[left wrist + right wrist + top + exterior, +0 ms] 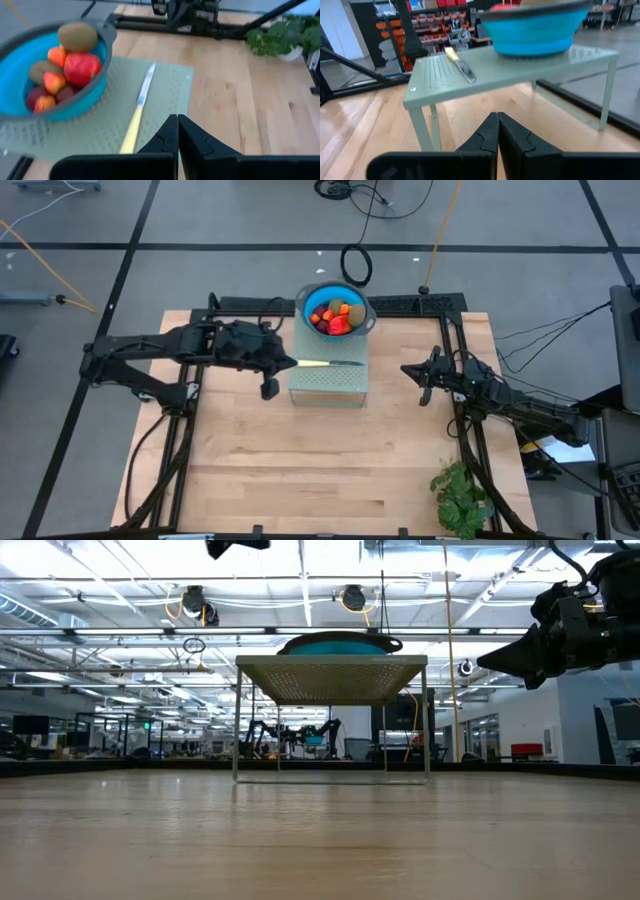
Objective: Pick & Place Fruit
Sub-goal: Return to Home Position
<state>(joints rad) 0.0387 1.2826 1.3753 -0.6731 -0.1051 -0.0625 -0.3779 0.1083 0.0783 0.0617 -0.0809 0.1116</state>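
Note:
The fruit (pixel 70 62) lies piled in a blue colander bowl (pixel 335 310): brownish-olive ovals, dark red round pieces and small orange ones. The bowl sits on the far part of a pale green perforated stand (pixel 328 383) and shows edge-on in the low view (pixel 338 643). My left gripper (pixel 292 364) hovers shut at the stand's left edge, above its top (pixel 177 131). My right gripper (pixel 410 370) hangs shut to the right of the stand, clear of the table (pixel 490 660), pointing at the stand (pixel 497 131).
A slim yellow-handled knife (pixel 139 109) lies on the stand's top near the bowl (pixel 326 364). A leafy green plant (pixel 462 495) stands at the table's near right corner. Bare wood lies in front of the stand (pixel 320 460). The stand rests on thin legs (pixel 237 725).

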